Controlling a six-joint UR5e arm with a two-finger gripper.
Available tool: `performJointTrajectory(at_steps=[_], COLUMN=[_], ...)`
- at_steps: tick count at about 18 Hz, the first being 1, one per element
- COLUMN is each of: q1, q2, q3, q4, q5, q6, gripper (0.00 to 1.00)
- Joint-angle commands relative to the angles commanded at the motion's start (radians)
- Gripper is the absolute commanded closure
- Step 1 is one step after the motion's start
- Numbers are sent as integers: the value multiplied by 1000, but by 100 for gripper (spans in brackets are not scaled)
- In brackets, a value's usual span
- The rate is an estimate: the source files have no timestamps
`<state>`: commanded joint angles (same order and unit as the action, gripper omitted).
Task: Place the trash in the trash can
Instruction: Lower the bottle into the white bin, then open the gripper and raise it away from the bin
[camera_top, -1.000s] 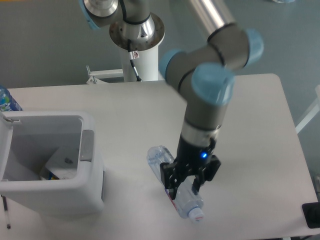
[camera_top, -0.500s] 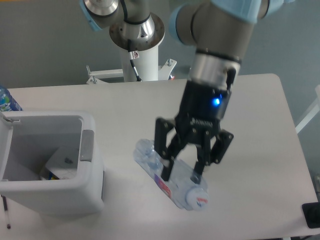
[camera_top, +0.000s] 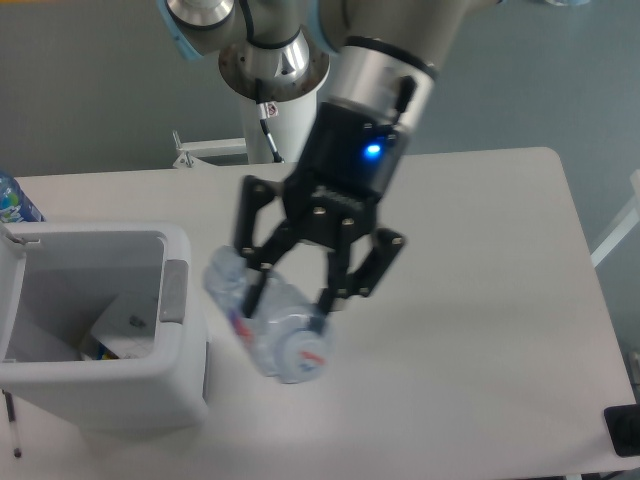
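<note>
The crushed bottle (camera_top: 266, 330) is held tight between the fingers of the gripper (camera_top: 292, 297), above the table (camera_top: 480, 300). It is tilted, with its cap end pointing down toward the camera. It is just beside the open trash can (camera_top: 95, 330).

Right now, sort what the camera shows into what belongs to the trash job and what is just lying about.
Part of the job:
- crushed clear bottle, held in the gripper and lifted near the bin
- trash can, lid open, some items already inside

Just lying about:
- blue-labelled bottle at the left edge, behind the can
- dark object at the table's right corner, too cropped to identify
</note>
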<state>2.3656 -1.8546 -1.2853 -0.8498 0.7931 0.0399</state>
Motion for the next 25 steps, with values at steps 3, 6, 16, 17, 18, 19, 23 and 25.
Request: performJointTrajectory(at_steps=[3, 6, 16, 17, 18, 19, 23, 25], q1=[-60, -95, -166, -166, -164, -161, -148, -115], q2=[-6, -14, -8, -8, -8, -8, -6, 5], q3=[-19, -31, -135, -129, -124, -123, -118, -98], q4=[0, 3, 5, 5, 5, 5, 3, 3], q5=[0, 0, 0, 0, 0, 0, 2, 5], q6=[6, 35, 242, 250, 250, 250, 245, 238], gripper=[38, 38, 19, 1, 0, 0, 0, 0])
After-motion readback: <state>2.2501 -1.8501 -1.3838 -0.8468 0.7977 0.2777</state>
